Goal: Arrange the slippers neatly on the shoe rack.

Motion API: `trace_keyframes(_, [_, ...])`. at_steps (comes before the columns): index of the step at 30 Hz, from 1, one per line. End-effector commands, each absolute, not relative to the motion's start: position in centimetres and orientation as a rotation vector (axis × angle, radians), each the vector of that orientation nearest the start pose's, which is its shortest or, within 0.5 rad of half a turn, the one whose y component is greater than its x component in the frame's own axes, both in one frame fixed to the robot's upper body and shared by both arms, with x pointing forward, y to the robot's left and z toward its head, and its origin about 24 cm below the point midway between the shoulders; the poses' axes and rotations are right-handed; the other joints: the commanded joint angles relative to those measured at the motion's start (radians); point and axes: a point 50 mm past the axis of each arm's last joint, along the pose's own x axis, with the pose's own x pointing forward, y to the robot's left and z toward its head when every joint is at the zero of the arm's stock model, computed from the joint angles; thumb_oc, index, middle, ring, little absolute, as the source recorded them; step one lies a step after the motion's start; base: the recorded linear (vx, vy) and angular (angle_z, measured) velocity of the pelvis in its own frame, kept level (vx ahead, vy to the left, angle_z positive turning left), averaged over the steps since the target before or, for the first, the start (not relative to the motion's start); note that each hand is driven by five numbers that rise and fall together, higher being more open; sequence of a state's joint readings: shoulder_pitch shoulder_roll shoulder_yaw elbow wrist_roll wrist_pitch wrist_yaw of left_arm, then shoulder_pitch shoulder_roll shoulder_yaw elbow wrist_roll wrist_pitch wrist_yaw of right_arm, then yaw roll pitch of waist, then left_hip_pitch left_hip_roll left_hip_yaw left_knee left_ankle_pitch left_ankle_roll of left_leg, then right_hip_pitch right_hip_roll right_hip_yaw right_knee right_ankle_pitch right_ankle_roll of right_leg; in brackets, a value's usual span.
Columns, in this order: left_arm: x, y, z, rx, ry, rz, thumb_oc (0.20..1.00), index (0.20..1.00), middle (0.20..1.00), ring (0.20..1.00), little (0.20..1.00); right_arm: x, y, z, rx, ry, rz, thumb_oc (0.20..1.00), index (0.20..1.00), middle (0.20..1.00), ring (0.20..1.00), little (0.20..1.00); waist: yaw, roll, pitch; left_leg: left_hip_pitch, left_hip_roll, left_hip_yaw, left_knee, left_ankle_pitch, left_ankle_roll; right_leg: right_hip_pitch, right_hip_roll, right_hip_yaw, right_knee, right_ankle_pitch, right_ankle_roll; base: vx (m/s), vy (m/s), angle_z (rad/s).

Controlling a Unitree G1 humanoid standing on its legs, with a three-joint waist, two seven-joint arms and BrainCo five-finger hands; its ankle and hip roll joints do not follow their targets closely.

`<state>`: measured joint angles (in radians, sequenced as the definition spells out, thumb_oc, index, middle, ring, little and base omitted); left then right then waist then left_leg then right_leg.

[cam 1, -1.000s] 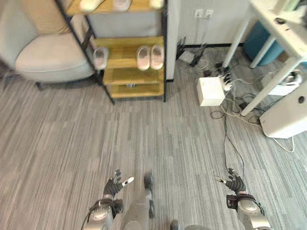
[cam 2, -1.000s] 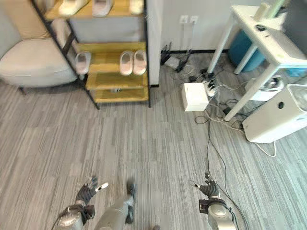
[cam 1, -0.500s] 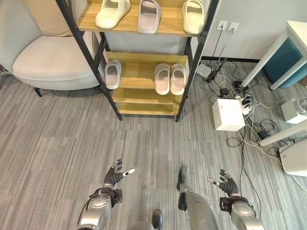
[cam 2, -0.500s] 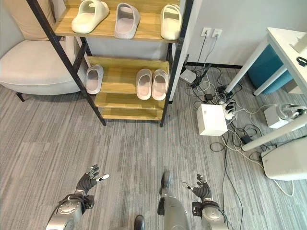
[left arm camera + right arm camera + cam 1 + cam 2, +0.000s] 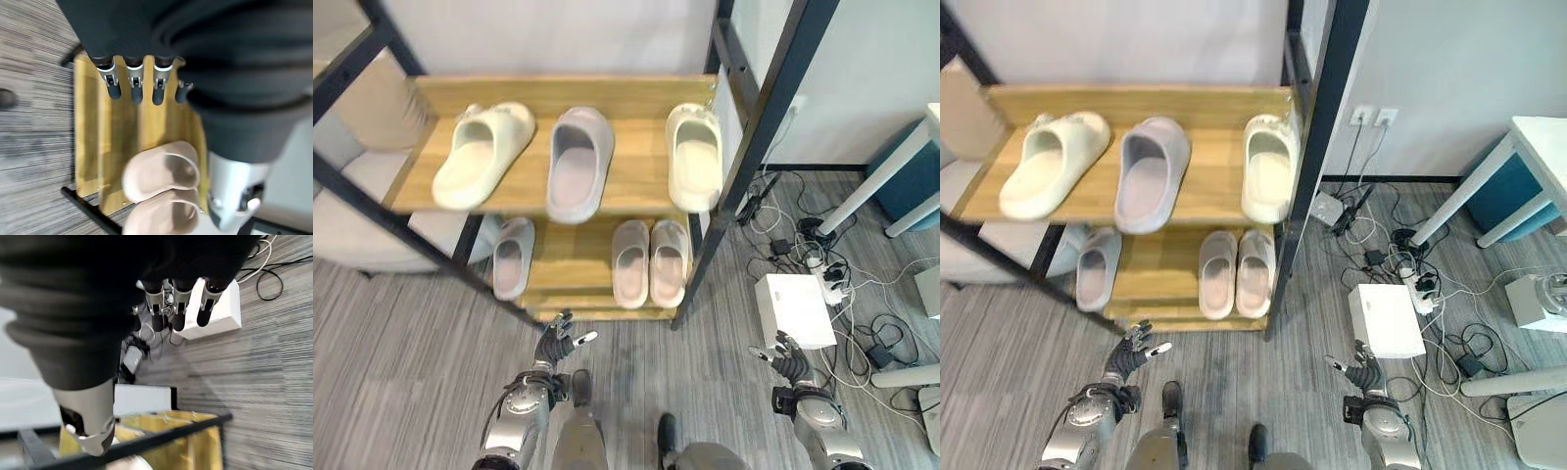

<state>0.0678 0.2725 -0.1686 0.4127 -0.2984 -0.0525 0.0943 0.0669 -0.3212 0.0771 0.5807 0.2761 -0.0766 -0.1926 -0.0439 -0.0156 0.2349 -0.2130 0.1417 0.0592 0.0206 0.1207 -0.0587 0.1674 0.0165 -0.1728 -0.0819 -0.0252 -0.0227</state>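
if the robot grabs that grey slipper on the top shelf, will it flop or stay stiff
The grey slipper looks like thick moulded foam, so it probably keeps its shape and weighs little. Its smooth surface may slide easily on the wooden shelf if pushed. It lies flat on a wide sole, so rolling or tipping seems unlikely.

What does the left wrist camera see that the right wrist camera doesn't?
The left wrist view shows the left hand, fingers straight, over a wooden shelf holding a pair of pink slippers. The right wrist view shows the right hand, fingers straight too, pointing at a white box and cables on the floor. Both show the shoe rack and the grey striped floor, and each hand holds nothing.
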Motion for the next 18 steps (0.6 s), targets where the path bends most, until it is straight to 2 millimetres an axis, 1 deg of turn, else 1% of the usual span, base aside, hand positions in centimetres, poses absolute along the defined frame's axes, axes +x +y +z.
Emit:
trace_keyframes(1, [21.9,19.6,-4.5,0.047,0.370,0.042,1.000,1.000,1.000,1.000,1.000,19.4,-25.2,-6.8,-0.109,0.502,-0.319,1.000,1.000,1.000,1.000,1.000,-0.010,-0.022,-0.018,0.179,-0.006,0.010,-0.085,-0.059,-0.031,-0.090,-0.098,0.002,0.012,-0.025,0.102,0.11,0.147,-0.39])
trace_keyframes(2, [21.7,19.6,-4.5,0.054,0.371,0.035,1.000,1.000,1.000,1.000,1.000,19.2,-24.8,-7.1,-0.099,0.514,-0.307,1.000,1.000,1.000,1.000,1.000,-0.011,-0.022,-0.029,0.199,-0.018,0.018,-0.098,-0.067,-0.026,-0.092,-0.107,0.004,0.014,-0.019,0.110,0.07,0.098,0.16])
trace_keyframes(3, [21.7,19.6,-4.5,0.054,0.372,0.035,1.000,1.000,1.000,1.000,1.000,19.2,-24.8,-7.1,-0.099,0.515,-0.306,1.000,1.000,1.000,1.000,1.000,-0.010,-0.022,-0.030,0.200,-0.019,0.019,-0.098,-0.068,-0.026,-0.092,-0.107,0.005,0.013,-0.019,0.110,0.12,0.231,0.48])
trace_keyframes(4, [21.3,19.8,-4.9,0.064,0.394,0.034,1.000,1.000,1.000,1.000,1.000,18.7,-24.0,-7.8,-0.092,0.547,-0.279,1.000,1.000,1.000,1.000,1.000,-0.008,-0.027,-0.041,0.230,-0.032,0.033,-0.108,-0.088,-0.016,-0.091,-0.125,0.014,0.009,-0.008,0.123,0.05,0.136,0.51])
trace_keyframes(6, [21.2,19.8,-4.9,0.065,0.395,0.035,1.000,1.000,1.000,1.000,1.000,18.5,-23.9,-8.0,-0.092,0.556,-0.276,1.000,1.000,1.000,1.000,1.000,-0.007,-0.028,-0.044,0.235,-0.035,0.036,-0.108,-0.093,-0.014,-0.089,-0.127,0.015,0.006,-0.006,0.125,0.05,0.110,0.41])
trace_keyframes(8, [20.8,20.0,-5.1,0.072,0.404,0.032,1.000,1.000,1.000,1.000,1.000,18.3,-23.8,-8.1,-0.093,0.564,-0.271,1.000,1.000,1.000,1.000,1.000,-0.006,-0.029,-0.050,0.248,-0.042,0.044,-0.108,-0.109,-0.007,-0.085,-0.136,0.021,0.000,0.000,0.134,0.05,0.098,0.12])
trace_keyframes(9, [20.7,19.7,-5.1,0.072,0.405,0.018,1.000,1.000,1.000,1.000,1.000,18.1,-23.9,-8.3,-0.103,0.576,-0.270,1.000,1.000,1.000,1.000,1.000,-0.007,-0.030,-0.054,0.253,-0.046,0.047,-0.108,-0.115,-0.003,-0.083,-0.141,0.023,-0.005,0.005,0.141,0.02,0.134,-0.18])
trace_keyframes(12, [21.0,19.0,-4.7,0.080,0.386,-0.023,1.000,1.000,1.000,1.000,1.000,18.3,-23.8,-8.2,-0.108,0.572,-0.270,1.000,1.000,1.000,1.000,1.000,-0.005,-0.033,-0.047,0.240,-0.066,0.048,-0.108,-0.126,0.011,-0.109,-0.156,0.025,-0.005,0.028,0.159,-0.07,0.153,-0.11])
trace_keyframes(13, [21.5,18.9,-4.4,0.101,0.368,-0.033,1.000,1.000,1.000,1.000,1.000,19.0,-23.5,-7.9,-0.117,0.553,-0.262,1.000,1.000,1.000,1.000,1.000,-0.005,-0.030,-0.027,0.221,-0.077,0.055,-0.108,-0.130,0.017,-0.152,-0.175,0.028,-0.005,0.066,0.179,-0.32,0.121,-0.12])
trace_keyframes(14, [22.1,19.2,-3.9,0.126,0.344,-0.036,1.000,1.000,1.000,1.000,1.000,19.7,-22.9,-7.7,-0.116,0.540,-0.242,1.000,1.000,1.000,1.000,1.000,-0.001,-0.023,-0.014,0.189,-0.074,0.070,-0.108,-0.118,0.021,-0.200,-0.179,0.042,-0.004,0.085,0.194,-0.40,0.046,-0.19])
trace_keyframes(15, [22.5,19.5,-3.5,0.136,0.331,-0.032,1.000,1.000,1.000,1.000,1.000,20.0,-22.6,-7.5,-0.119,0.532,-0.232,1.000,1.000,1.000,1.000,1.000,0.002,-0.020,-0.009,0.173,-0.068,0.078,-0.108,-0.105,0.023,-0.205,-0.174,0.045,0.013,0.079,0.194,-0.35,0.000,-0.22])
trace_keyframes(16, [22.6,19.8,-3.3,0.139,0.324,-0.027,1.000,1.000,1.000,1.000,1.000,20.1,-22.5,-7.5,-0.126,0.532,-0.217,1.000,1.000,1.000,1.000,1.000,0.008,-0.017,-0.012,0.160,-0.065,0.090,-0.108,-0.097,0.026,-0.204,-0.169,0.054,0.046,0.062,0.187,-0.18,0.001,-0.20])
trace_keyframes(17, [22.6,19.8,-3.3,0.139,0.324,-0.027,1.000,1.000,1.000,1.000,1.000,20.1,-22.5,-7.5,-0.126,0.532,-0.217,1.000,1.000,1.000,1.000,1.000,0.009,-0.017,-0.012,0.160,-0.065,0.091,-0.108,-0.097,0.026,-0.204,-0.169,0.055,0.047,0.061,0.187,-0.21,0.002,-0.19])
trace_keyframes(18, [22.6,20.3,-3.1,0.131,0.317,-0.008,1.000,1.000,1.000,1.000,1.000,20.0,-22.4,-7.5,-0.147,0.529,-0.195,1.000,1.000,1.000,1.000,1.000,0.024,-0.016,-0.027,0.143,-0.065,0.105,-0.108,-0.080,0.027,-0.166,-0.148,0.070,0.080,0.011,0.169,-0.16,-0.032,-0.15])
